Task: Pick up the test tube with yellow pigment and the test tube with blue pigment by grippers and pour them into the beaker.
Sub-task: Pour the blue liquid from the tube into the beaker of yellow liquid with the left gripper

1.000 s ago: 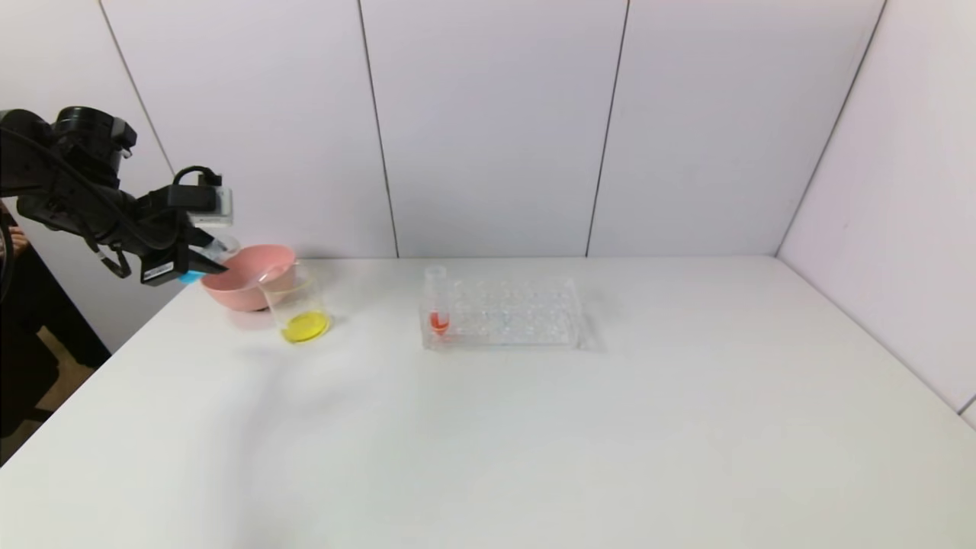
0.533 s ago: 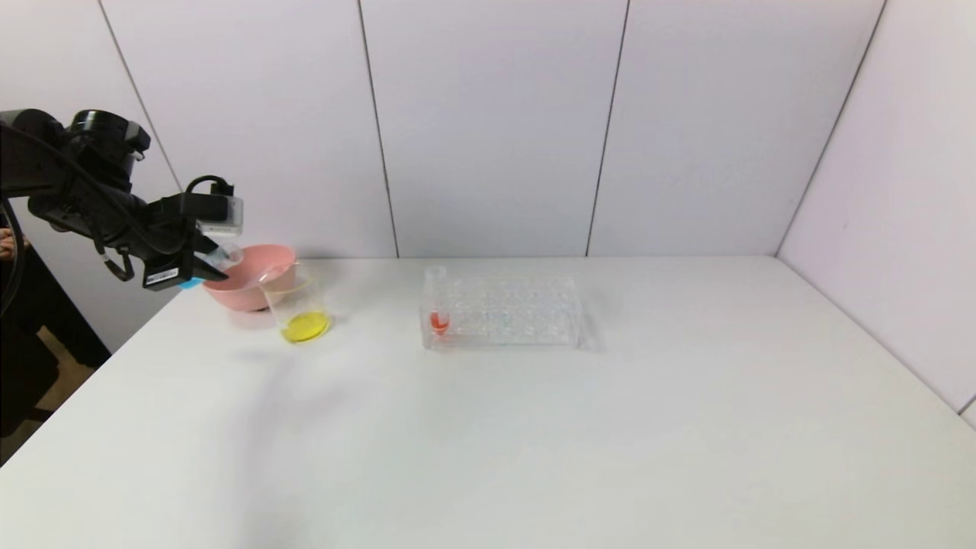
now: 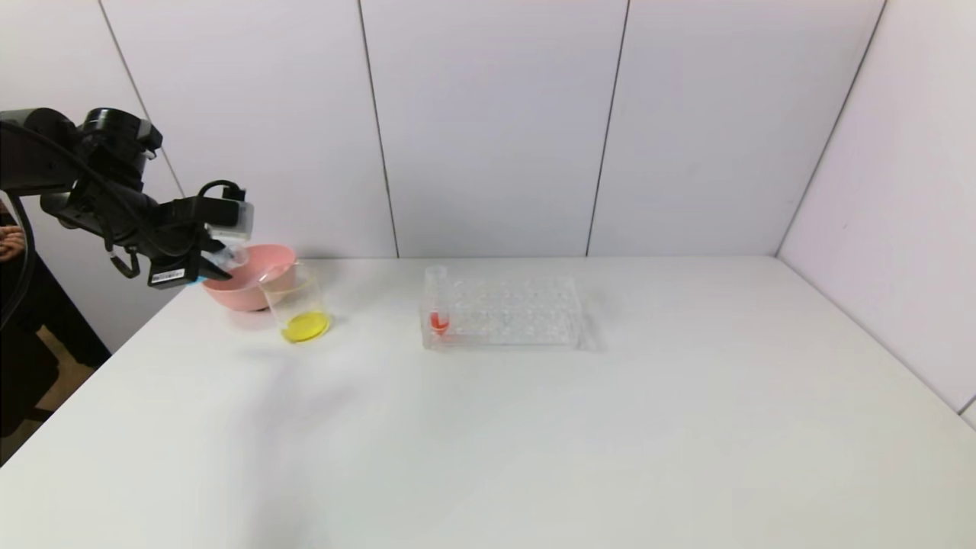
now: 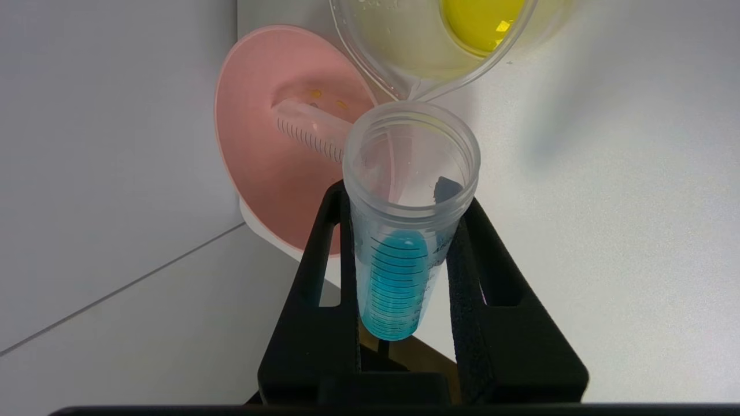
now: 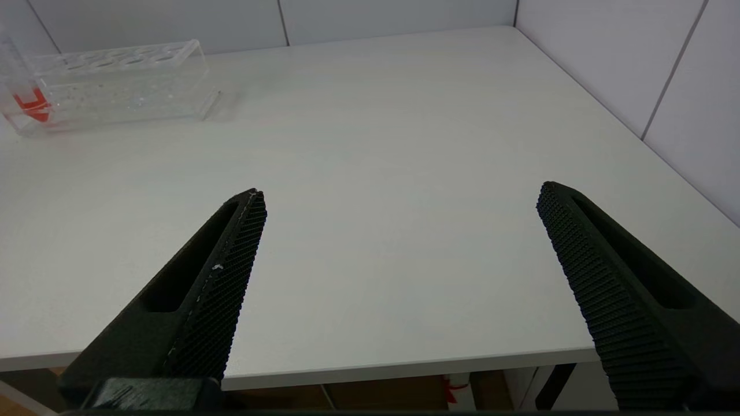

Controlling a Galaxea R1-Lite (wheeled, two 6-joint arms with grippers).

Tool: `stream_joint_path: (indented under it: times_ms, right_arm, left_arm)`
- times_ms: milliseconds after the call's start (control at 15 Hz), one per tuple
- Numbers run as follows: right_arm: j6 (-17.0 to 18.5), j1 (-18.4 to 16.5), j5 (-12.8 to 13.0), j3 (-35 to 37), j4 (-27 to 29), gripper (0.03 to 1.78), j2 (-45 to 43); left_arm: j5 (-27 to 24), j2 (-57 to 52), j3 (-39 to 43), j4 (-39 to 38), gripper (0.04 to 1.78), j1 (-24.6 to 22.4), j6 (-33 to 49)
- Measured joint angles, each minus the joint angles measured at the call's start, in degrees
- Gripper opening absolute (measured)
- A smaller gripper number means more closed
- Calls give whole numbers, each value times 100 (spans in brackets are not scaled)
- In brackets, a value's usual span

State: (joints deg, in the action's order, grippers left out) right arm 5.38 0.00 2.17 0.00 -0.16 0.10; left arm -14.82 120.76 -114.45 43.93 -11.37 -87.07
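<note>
My left gripper (image 3: 216, 263) hangs at the table's far left, over the near rim of the pink bowl (image 3: 248, 280). It is shut on the test tube with blue pigment (image 4: 399, 260). The tube is tilted, its open mouth (image 4: 411, 153) close to the spout of the beaker (image 4: 404, 63). The blue liquid stays in the rounded end. The beaker (image 3: 297, 305) stands in front of the bowl with yellow liquid in its bottom. A clear graduated tube (image 4: 309, 133) with yellow traces beside it lies in the bowl. My right gripper (image 5: 399, 199) is open and empty above the table's front edge.
A clear many-holed rack (image 3: 503, 313) stands mid-table with a red-liquid tube (image 3: 437, 305) at its left end; both show in the right wrist view, the rack (image 5: 115, 81) and the tube (image 5: 26, 95). White wall panels close the back and right.
My left gripper has hardly moved with the blue tube, still at the near rim of the bowl, close to the beaker.
</note>
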Motion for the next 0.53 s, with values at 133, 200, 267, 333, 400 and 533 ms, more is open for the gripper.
stream_joint_path:
  times_ms: [133, 200, 267, 333, 400, 533]
  right_arm:
    - [5, 0, 2, 0, 0, 171, 0]
    - [5, 0, 2, 0, 2, 171, 0]
    - [5, 0, 2, 0, 0, 171, 0]
    - [2, 0, 2, 0, 0, 171, 0]
    - [-1, 0, 2, 0, 0, 171, 0]
    - [2, 0, 2, 0, 0, 171, 0]
  left_arm:
    - [17, 0, 0, -13, 45, 40, 0]
    - [41, 0, -2, -15, 45, 60, 0]
    - [59, 0, -2, -17, 45, 68, 0]
    - [68, 0, -2, -24, 45, 68, 2]
    - [69, 0, -5, -24, 45, 79, 0]
    - [80, 21, -7, -24, 45, 107, 2]
